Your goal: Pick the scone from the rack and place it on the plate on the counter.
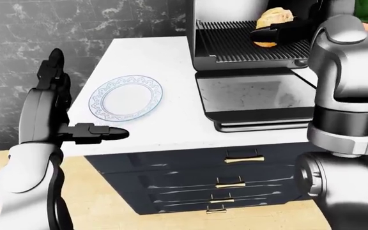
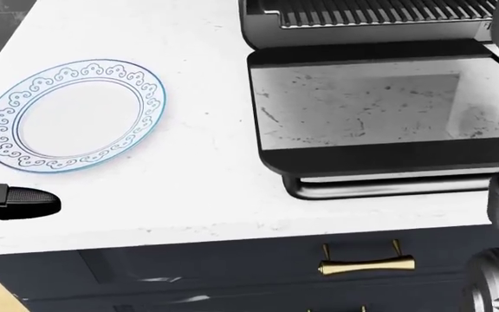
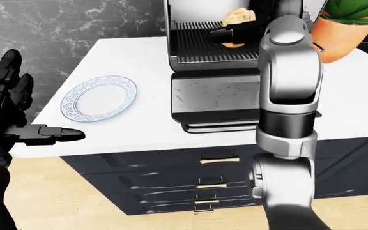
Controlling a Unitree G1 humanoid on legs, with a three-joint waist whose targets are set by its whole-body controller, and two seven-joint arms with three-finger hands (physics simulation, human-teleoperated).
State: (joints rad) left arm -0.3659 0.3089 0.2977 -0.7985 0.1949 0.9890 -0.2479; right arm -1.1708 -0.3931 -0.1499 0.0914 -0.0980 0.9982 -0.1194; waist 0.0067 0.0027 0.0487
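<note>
Scone [image 1: 273, 19] sits on the ribbed rack [image 1: 248, 45] inside the open countertop oven [image 3: 190, 14], near the top of both eye views; the right robot hand [image 1: 278, 34] reaches in from the right, its dark fingers [image 3: 230, 33] lying across the lower side of the scone and touching it, but whether they are clenched round it cannot be told from these views; the right arm [image 3: 288, 81] rises upright through the eye views, bent at the top so that the forearm points into the oven; the oven's door [image 2: 371, 110] hangs open and lies flat over the white bench [image 2: 198, 188], its glass showing a speckled reflection.

Well to the left of the oven, the plate [image 2: 74, 116] rests on the bench, clear glass with a scrolled blue rim, nothing on it; the left robot hand [image 1: 59, 108] is held up beside the bench's left edge, released, one finger [image 1: 101, 133] pointing level toward the right just below the plate and the others raised upright, touching nothing.

The head view looks steeply down and shows only the plate, the door, the lowest bars of the rack, the dark drawers with brass handles under the bench, a sliver of the grey marbled wall, a single black fingertip of the left robot hand at the left edge and a strip of the right arm at the right edge; the scone does not appear there; the eye views alone show it, along with, in the right-eye view, an orange plant pot [image 3: 340, 33] at the top right.
</note>
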